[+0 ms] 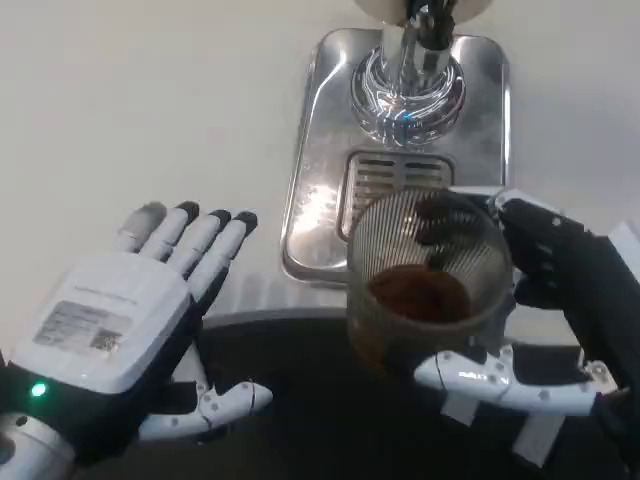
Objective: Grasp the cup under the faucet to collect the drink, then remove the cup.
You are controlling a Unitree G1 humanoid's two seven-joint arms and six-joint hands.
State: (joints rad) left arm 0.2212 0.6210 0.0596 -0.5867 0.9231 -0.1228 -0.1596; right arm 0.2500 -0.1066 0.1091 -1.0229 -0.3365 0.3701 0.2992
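A clear ribbed cup (425,275) with brown drink in its bottom is held by my right hand (550,300), fingers wrapped round its far side and thumb along its near side. The cup is in front of the chrome faucet (408,80), near the front edge of the steel drip tray (310,190), short of the slotted grate (385,178). It is lifted, not resting on the tray. My left hand (130,320) lies to the left, palm down, fingers spread, holding nothing.
A white tabletop (130,110) spreads to the left and behind the tray. A dark curved surface (300,400) runs along the bottom below both hands.
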